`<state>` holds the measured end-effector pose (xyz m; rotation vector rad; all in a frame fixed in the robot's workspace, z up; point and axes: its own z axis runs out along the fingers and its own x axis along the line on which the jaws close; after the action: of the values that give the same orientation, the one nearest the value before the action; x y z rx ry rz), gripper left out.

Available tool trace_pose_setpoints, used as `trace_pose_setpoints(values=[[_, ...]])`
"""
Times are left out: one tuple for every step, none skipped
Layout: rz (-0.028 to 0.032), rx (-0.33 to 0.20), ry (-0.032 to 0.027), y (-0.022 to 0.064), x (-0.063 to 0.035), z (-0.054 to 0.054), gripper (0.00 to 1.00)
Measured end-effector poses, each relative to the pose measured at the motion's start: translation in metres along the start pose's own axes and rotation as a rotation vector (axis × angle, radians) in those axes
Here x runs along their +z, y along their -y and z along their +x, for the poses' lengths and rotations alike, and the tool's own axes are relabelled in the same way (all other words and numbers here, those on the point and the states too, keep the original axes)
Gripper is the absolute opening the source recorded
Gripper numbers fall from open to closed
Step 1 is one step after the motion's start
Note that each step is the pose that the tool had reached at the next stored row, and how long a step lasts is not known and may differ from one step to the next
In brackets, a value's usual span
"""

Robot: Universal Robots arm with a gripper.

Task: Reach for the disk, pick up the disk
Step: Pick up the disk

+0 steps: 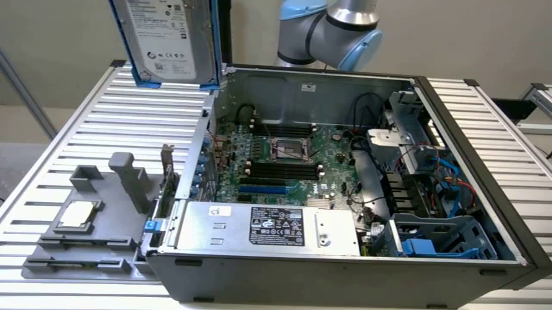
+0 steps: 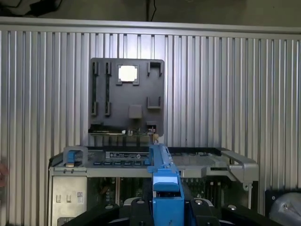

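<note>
One disk point(image 1: 168, 42), silver with a white label and blue rails, hangs upright at the upper left of the exterior view, lifted clear above the ribbed table point(image 1: 103, 135) and the open computer case point(image 1: 345, 278). In the wrist view the disk's blue rail runs up from the bottom centre of the frame, clamped between the black fingers of the claw point(image 2: 168, 207), so the claw is closed on the disk. The wrist view also looks down on the grey tray point(image 2: 127, 94) with the small square chip point(image 2: 127, 73) beyond the case, while the exterior view shows the case's inside and the arm point(image 1: 332, 29) at the top.
</note>
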<state>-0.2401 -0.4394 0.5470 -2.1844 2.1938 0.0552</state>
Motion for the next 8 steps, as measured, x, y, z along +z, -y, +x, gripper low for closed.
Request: trace_pose_setpoints(values=[[0.0, 0.0, 0.0, 0.0045, -0.0006, 0.001, 0.33], [-0.0001, 0.0, -0.0001, 0.009, -0.001, 0.003, 0.33], [-0.0002, 0.0, -0.0002, 0.0129, -0.0011, 0.005, 0.33], [-0.0001, 0.0, -0.0001, 0.0164, -0.0012, 0.007, 0.33], [-0.0001, 0.0, -0.0002, 0.0198, -0.0013, 0.009, 0.33], [-0.0002, 0.0, -0.0002, 0.0234, -0.0014, 0.011, 0.33], [-0.0001, 0.0, -0.0002, 0.0268, -0.0015, 0.014, 0.33], [-0.0001, 0.0, -0.0001, 0.03, -0.0016, 0.016, 0.33]])
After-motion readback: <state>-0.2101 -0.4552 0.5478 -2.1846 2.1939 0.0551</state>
